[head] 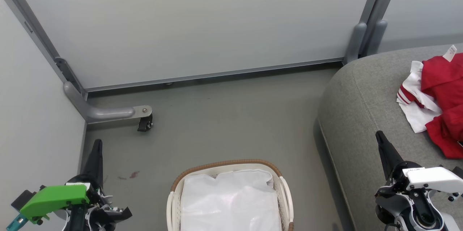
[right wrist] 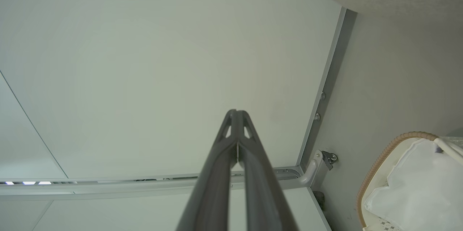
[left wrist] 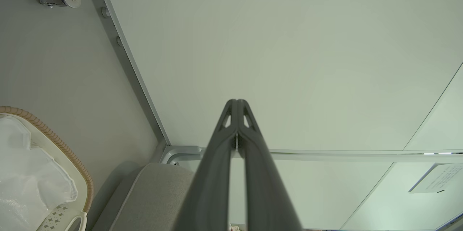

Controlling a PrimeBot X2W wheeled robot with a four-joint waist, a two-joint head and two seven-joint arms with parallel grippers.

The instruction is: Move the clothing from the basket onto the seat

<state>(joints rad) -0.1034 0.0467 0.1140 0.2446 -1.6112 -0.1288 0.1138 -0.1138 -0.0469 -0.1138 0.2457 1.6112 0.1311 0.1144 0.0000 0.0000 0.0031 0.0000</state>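
clothing: red-and-white heap (head: 443, 104) lying on the seat (head: 361, 115), far right; white tag at its far edge; right part cut by the frame edge.
seat: grey cushion, right side, rounded corner at its far left.
basket: (head: 224, 164) near centre on the floor (head: 224, 122), just left of the seat; white liner (head: 231, 202) covers its inside.
left gripper: (head: 97, 144) near left, fingers pressed together, tips in free air, pointing toward the far panel (head: 199, 25).
right gripper: (head: 378, 134) near right, over the seat's near-left part, fingers together, well apart from the clothing.
floor: small reddish stain (head: 134, 175) between left gripper and basket.
caster foot: (head: 144, 122) far left, at the panel corner.
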